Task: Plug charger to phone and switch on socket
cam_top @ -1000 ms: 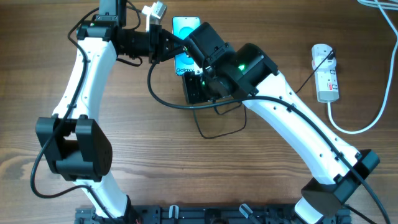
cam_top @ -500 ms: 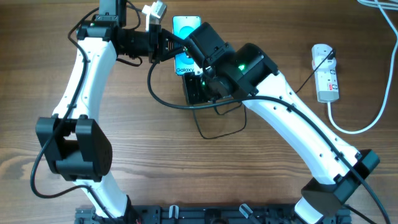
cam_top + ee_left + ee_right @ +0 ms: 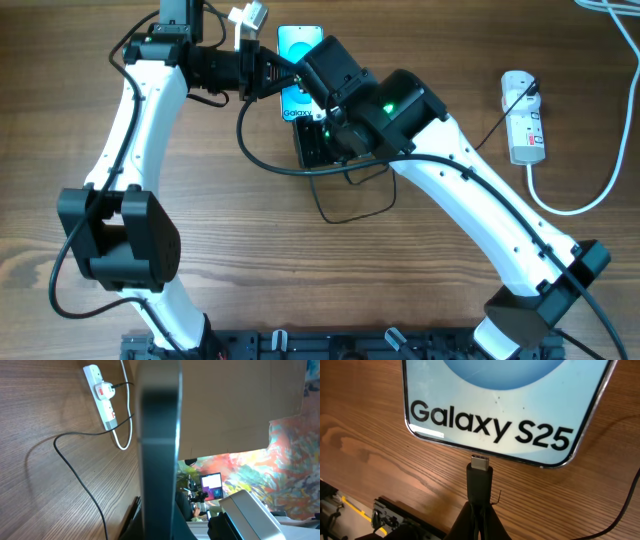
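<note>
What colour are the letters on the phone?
Black, against the pale blue screen of the phone. The right wrist view shows them best.

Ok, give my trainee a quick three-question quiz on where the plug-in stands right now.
1. True or false: the right pincer grips the charger just behind its connector.
2. Pick one: the connector's metal tip is (a) right at the phone's short edge, below the "Galaxy S25" text, (b) lying loose far from it, (c) pointing away from it.
3. Short answer: in the overhead view, on which arm's side does the socket lie?

Key: 1 true; 2 a; 3 the right arm's side, far from both pincers.
</note>
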You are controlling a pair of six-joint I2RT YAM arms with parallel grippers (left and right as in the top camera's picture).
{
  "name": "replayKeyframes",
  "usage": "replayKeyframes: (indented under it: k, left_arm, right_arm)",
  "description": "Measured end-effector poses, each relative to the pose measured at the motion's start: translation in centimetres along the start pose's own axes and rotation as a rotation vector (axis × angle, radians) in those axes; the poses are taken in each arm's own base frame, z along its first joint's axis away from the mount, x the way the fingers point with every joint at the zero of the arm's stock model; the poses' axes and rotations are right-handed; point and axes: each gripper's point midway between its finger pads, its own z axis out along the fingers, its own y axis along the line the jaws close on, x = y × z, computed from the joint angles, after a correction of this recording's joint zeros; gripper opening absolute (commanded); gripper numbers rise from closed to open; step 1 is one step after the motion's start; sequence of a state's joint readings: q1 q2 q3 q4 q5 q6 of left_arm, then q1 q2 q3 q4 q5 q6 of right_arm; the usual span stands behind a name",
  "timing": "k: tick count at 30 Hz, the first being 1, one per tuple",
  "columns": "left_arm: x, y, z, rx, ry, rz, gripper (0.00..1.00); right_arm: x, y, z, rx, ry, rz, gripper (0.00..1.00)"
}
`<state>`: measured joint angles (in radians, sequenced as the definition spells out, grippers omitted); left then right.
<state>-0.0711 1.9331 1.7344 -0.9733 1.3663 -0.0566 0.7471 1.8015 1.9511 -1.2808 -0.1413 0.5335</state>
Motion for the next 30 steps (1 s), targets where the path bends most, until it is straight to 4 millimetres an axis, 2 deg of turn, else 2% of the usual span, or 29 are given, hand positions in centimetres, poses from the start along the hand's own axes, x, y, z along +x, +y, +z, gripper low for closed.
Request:
replayKeyframes:
  k: [30]
  left_arm:
    - [0.12, -0.33, 0.00, 0.020, 0.004, 0.013, 0.04]
  right_arm:
    - [0.12, -0.06, 0.00, 0.002, 0.005, 0.001, 0.04]
